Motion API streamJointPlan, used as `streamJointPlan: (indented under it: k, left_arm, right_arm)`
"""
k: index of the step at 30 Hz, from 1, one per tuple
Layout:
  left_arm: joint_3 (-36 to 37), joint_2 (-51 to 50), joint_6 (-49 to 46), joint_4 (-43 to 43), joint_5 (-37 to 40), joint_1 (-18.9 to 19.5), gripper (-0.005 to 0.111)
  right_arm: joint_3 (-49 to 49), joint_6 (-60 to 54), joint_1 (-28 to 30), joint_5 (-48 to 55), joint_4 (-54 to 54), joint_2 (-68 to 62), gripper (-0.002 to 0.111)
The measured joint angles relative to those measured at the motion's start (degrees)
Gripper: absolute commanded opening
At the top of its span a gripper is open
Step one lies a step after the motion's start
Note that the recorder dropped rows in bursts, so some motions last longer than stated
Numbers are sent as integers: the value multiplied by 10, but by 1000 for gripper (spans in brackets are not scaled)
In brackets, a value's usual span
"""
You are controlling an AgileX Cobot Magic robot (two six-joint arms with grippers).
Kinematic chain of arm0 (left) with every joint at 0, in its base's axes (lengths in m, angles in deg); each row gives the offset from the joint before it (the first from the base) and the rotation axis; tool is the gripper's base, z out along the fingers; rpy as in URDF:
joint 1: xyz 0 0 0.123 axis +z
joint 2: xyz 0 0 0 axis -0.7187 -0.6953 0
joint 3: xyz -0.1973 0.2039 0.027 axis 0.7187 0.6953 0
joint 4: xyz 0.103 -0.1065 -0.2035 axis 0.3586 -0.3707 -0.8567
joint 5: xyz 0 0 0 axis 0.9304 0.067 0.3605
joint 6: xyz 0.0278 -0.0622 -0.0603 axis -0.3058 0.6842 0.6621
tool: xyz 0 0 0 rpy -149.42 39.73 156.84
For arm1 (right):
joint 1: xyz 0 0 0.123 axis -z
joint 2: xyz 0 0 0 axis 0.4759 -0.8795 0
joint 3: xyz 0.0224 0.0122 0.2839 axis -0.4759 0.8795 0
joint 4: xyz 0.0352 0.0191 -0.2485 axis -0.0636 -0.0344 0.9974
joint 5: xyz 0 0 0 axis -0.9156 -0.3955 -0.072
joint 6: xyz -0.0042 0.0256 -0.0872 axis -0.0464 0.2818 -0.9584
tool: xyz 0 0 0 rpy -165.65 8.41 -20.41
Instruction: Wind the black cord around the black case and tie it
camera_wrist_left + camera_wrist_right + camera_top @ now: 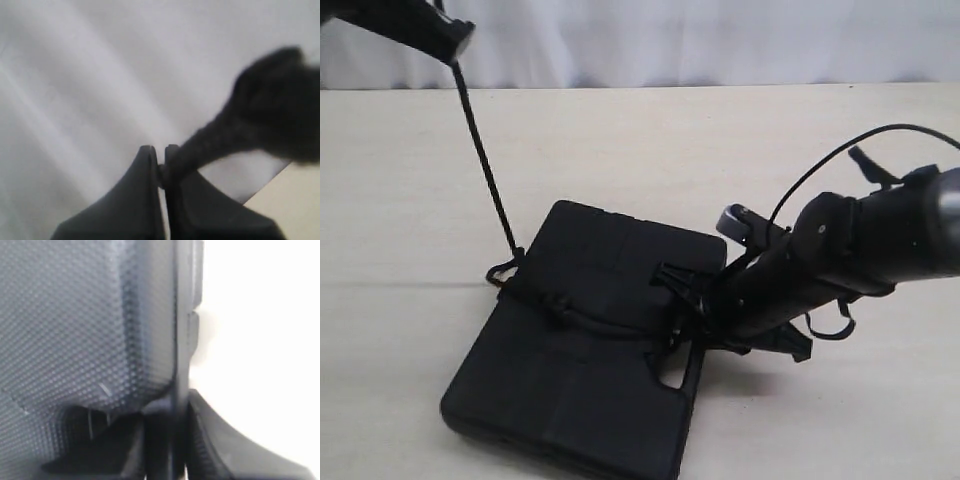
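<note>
The black case (580, 400) lies askew on the table at lower centre. The black cord (485, 160) rises taut from the case's left edge to my left gripper (455, 45), held high at the top left and shut on it. More cord crosses the lid (590, 320). In the left wrist view the braided cord (225, 135) leaves the closed fingertips of the left gripper (162, 167) and ends in a blurred knot (282, 100). My right gripper (695, 310) is at the case's right edge. In the right wrist view its jaws (177, 440) clamp the rim of the textured case (75, 315).
The beige table (650, 150) stretches behind and to both sides of the case. A white backdrop (720, 40) closes off the far side. A thin smooth cable (840, 150) arcs above the right arm (880, 230).
</note>
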Motion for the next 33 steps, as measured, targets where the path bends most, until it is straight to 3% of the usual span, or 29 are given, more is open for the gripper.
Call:
streamJointPlan:
  k: [6,12,15,20,33]
  left_arm:
    - [0,0,-70,-103,16,153,0]
    - [0,-22,-78,-185,56,319,0]
    - [0,-46,-80,-217,87,380,0]
    - [12,-88,-83,-229,103,415,0]
    - [61,-226,-128,-226,56,416,0]
  right_arm:
    - [-38,-32,96,12,3,-4,4]
    - [-90,-95,155,21,1,-13,4]
    - [-133,-152,175,62,-3,-36,4]
    - [-191,-217,182,127,-4,-83,4]
    - [-280,-236,182,159,63,-141,4]
